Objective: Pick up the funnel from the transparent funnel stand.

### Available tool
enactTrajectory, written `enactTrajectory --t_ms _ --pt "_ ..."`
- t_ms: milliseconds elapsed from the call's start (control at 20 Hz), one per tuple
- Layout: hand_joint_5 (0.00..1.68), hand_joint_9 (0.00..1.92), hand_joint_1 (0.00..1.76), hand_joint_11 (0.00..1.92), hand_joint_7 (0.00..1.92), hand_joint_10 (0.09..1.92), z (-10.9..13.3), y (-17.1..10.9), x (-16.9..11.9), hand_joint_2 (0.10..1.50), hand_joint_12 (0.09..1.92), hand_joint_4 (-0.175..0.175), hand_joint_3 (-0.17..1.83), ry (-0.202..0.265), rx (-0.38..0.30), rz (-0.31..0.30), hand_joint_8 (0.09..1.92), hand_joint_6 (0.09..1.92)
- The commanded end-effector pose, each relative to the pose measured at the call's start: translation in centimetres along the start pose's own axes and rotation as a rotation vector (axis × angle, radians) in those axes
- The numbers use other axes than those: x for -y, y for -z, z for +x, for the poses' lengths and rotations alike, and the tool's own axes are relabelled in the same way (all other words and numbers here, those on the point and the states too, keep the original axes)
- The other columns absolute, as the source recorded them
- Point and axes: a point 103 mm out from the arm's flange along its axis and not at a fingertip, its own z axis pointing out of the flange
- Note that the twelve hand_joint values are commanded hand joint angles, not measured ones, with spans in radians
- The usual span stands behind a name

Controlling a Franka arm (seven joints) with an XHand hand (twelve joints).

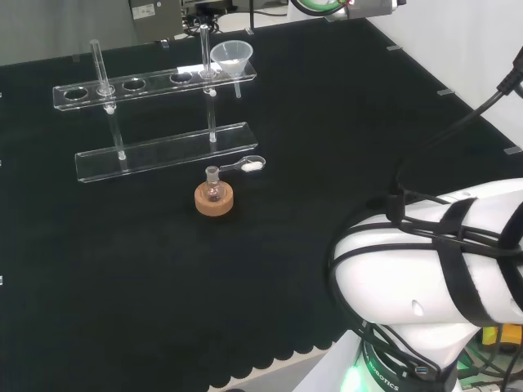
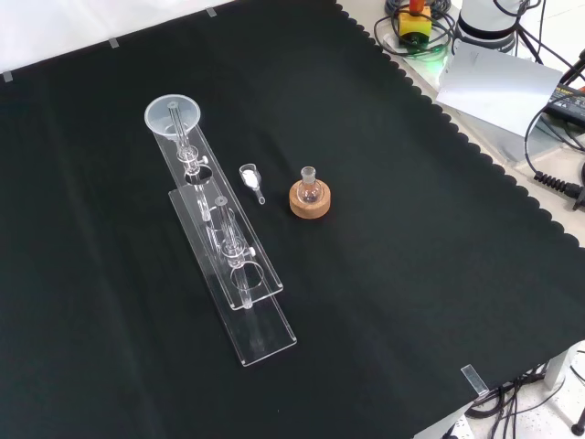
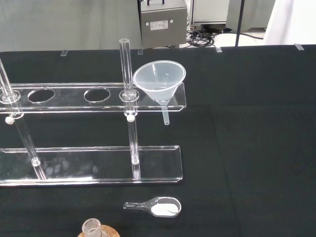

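Note:
A clear funnel (image 1: 233,57) (image 2: 173,117) (image 3: 159,81) sits in the end hole of the transparent funnel stand (image 1: 155,86) (image 2: 228,265) (image 3: 98,96), its stem hanging down through the top rail. The stand has a top rail with several holes, two upright rods and a flat base plate (image 3: 89,165). No part of the hand is in sight, so I cannot say how its fingers stand.
A small flask on a cork ring (image 1: 214,198) (image 2: 310,198) (image 3: 96,230) stands in front of the stand. A clear scoop with white powder (image 1: 248,166) (image 2: 249,177) (image 3: 160,206) lies between them. The arm's white links (image 1: 433,269) rise at the head view's right.

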Motion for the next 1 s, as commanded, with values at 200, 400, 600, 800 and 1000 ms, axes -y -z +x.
enactTrajectory --t_ms 200,400,600,800,1000 --pt "0.19 0.14 0.01 0.07 0.00 0.64 -0.2 0.0 -0.1 1.14 1.37 0.010 0.46 -0.005 0.005 -0.010 0.42 0.09" --pt "0.19 0.13 0.00 0.06 0.00 0.64 -0.2 -0.1 -0.4 1.15 1.37 0.011 0.46 -0.012 0.004 -0.005 0.42 0.09" --pt "0.19 0.13 0.00 0.06 0.00 0.64 -0.6 -0.4 -1.2 1.15 1.38 0.011 0.46 -0.027 0.011 -0.002 0.42 0.09" --pt "0.19 0.14 0.00 0.06 0.00 0.64 -0.5 -0.8 -2.7 1.15 1.38 0.011 0.45 -0.044 0.017 0.008 0.42 0.09" --pt "0.19 0.14 0.00 0.06 0.00 0.64 -0.5 -1.5 -5.1 1.15 1.38 0.011 0.45 -0.047 0.027 0.034 0.43 0.09"
